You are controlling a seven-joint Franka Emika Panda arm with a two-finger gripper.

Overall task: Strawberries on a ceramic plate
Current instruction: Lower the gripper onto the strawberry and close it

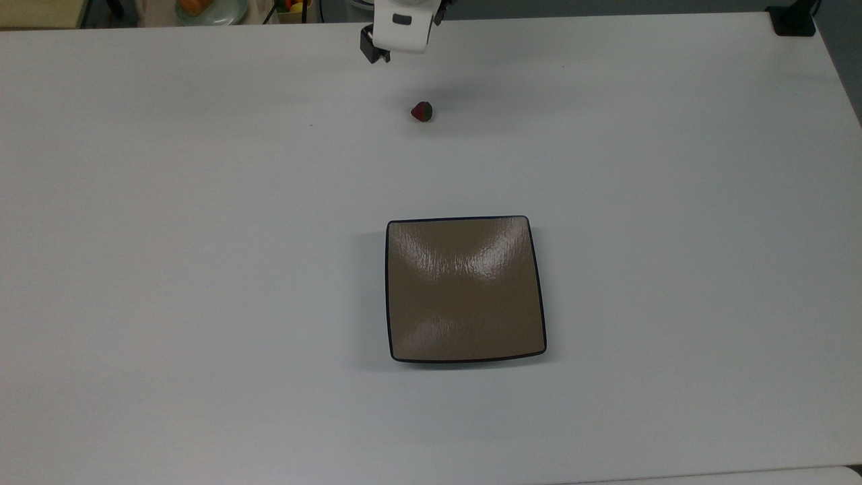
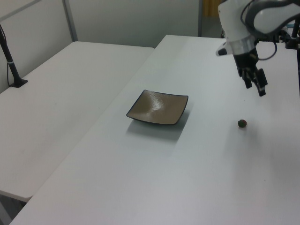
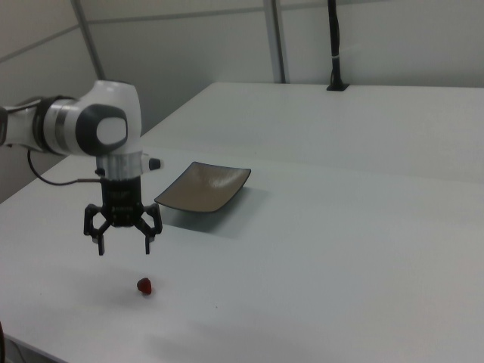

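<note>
Landmark: ceramic plate (image 1: 465,289), square, tan-brown, dark rim, flat on the white table (image 1: 202,269). Nothing lies on it.

Top view, near to far from the plate: bare table, then the strawberry (image 1: 421,112) well apart from the plate's far edge, a little toward the top view's left of the plate's centre. Beyond that, the gripper (image 3: 122,238), farther from the plate than the fruit and not over it. Right view shows the gripper above the table with both fingers spread wide, nothing between them; the strawberry (image 3: 144,286) sits lower and just toward the right view's right of it.

Handling, judged: very light, small, rounded, probably a smooth surface. Likely to roll or squirt sideways under an off-centre pinch. Best taken across its widest part, fingers descending either side, tips close to the table.

Orientation: in the top view red body lies toward the top view's left, green cap toward the lower right, so the long axis looks roughly level on the table, not upright. Left view: strawberry (image 2: 242,123) too small to confirm.
</note>
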